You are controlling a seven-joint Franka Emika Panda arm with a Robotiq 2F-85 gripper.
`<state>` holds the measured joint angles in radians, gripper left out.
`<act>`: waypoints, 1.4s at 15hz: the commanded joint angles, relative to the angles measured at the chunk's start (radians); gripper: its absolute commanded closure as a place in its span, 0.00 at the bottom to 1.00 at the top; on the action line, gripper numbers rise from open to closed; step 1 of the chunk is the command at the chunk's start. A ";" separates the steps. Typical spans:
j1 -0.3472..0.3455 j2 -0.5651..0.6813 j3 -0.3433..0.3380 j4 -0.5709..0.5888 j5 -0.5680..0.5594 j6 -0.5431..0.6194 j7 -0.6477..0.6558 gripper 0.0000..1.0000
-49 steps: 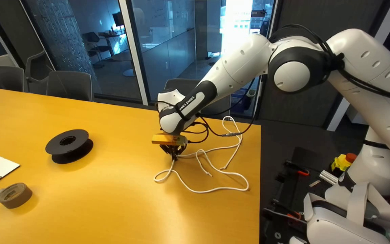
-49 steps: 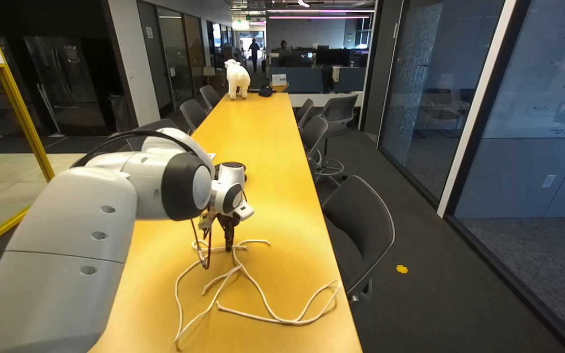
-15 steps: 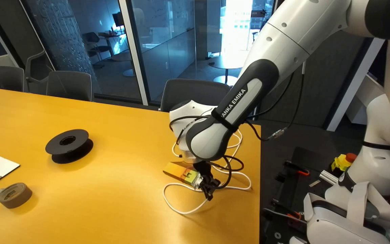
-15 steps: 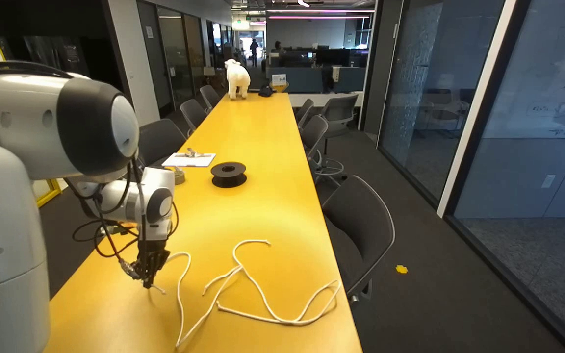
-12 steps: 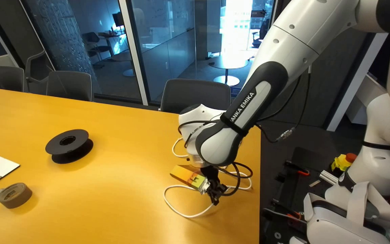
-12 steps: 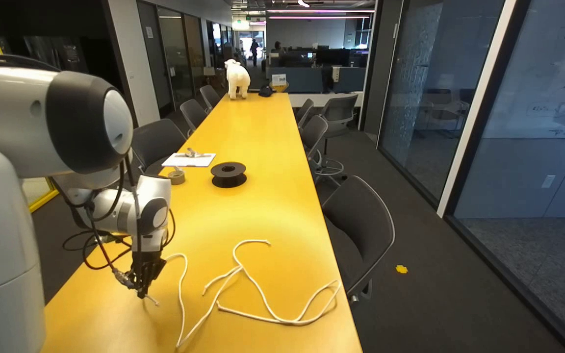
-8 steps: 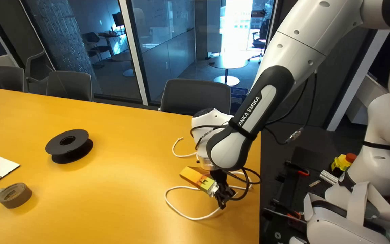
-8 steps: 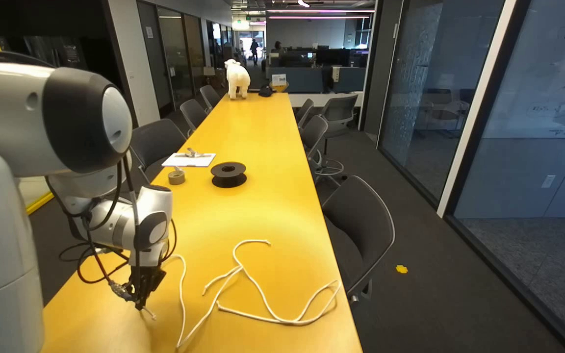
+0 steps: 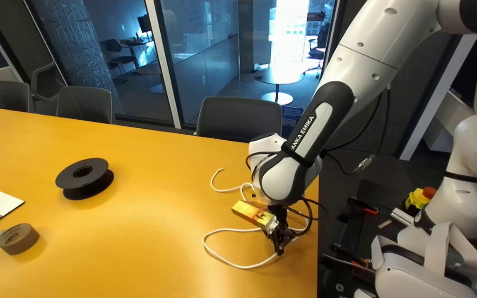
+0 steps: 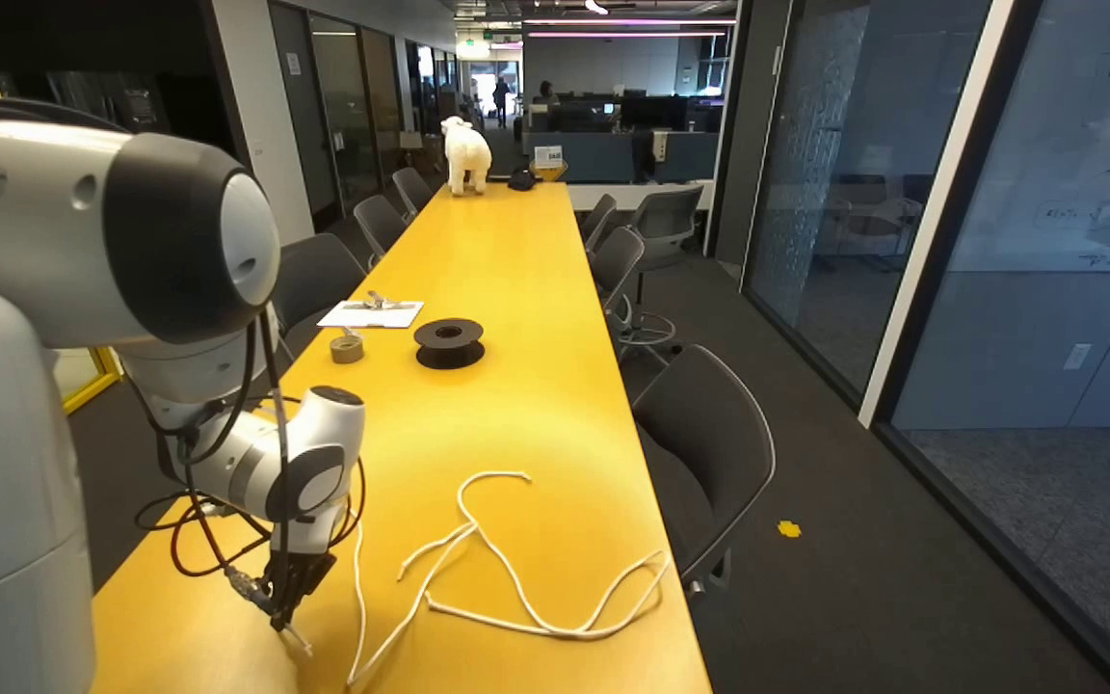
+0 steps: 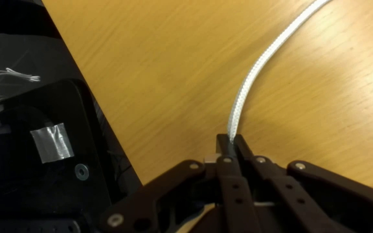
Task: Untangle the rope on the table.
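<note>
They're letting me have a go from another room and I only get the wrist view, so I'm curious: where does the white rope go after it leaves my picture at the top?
Observer: In an exterior view, the rope bends round in a wide loop back toward the gripper, which hides the next stretch.
Visitor: Is any of it lying loose, away from there?
Observer: Yes, in an exterior view a free end lies on the table, apart from the gripper.
Visitor: And is there anything on the table besides rope?
Observer: There is: a black spool, farther along the table than the rope in that same view.
</note>
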<state>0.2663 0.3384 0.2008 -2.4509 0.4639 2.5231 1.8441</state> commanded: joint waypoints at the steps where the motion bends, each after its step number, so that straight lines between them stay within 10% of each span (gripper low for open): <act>1: -0.026 -0.034 0.026 -0.029 0.048 0.008 -0.073 0.76; 12: -0.068 -0.149 -0.108 0.016 -0.307 -0.184 -0.266 0.01; 21: -0.202 -0.113 -0.207 0.144 -0.416 -0.219 -0.666 0.00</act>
<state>0.0948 0.2158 0.0176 -2.3330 0.0518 2.3052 1.2616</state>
